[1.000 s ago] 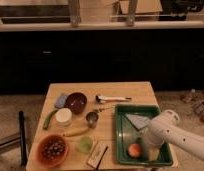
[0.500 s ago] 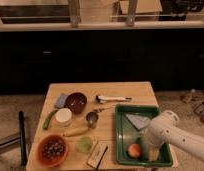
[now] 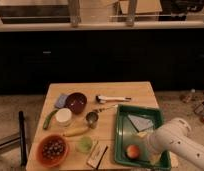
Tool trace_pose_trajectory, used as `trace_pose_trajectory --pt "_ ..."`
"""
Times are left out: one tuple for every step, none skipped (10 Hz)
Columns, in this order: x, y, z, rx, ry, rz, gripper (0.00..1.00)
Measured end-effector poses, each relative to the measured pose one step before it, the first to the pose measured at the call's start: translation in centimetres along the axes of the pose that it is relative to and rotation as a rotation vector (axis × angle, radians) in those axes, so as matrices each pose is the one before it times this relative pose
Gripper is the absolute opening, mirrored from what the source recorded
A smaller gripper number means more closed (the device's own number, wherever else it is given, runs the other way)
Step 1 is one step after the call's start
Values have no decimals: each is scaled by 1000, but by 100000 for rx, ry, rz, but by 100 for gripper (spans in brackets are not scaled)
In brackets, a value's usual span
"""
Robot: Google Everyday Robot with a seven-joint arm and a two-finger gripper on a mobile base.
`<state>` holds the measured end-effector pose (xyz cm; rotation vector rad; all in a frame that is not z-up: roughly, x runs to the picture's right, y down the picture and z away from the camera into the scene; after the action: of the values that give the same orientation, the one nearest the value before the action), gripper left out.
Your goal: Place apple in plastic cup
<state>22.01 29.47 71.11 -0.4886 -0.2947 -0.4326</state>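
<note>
The apple, red and yellow, lies in the front part of the green tray on the right side of the wooden table. The plastic cup, pale green and see-through, stands upright near the table's front edge, left of the tray. My white arm reaches in from the lower right over the tray. My gripper is at its end, just right of the apple and low over the tray, mostly hidden by the arm.
A grey cloth lies in the tray behind the apple. On the table are a maroon bowl, a metal cup, a white tub, a banana, an orange bowl of grapes, a snack bar and a white-handled utensil.
The arm has shifted to the right over the tray. The apple and the cup stay where they were.
</note>
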Motion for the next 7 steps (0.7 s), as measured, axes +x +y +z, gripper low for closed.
trace_pose_trajectory --pt "-629 -49 -192 1250 -675 -5415 80" --pt "-754 -57 -125 801 -329 -5582 80" --pt "-661 -339 -5 -133 678 -6011 80" --pt "-681 -469 28 -559 954 -6251 80" --pt "-589 -626 85 -1202 2253 -6369 80" --pt "-410 -482 142 -1297 1627 -3319 80" --pt "-347 -380 144 -1157 1128 -2471 80"
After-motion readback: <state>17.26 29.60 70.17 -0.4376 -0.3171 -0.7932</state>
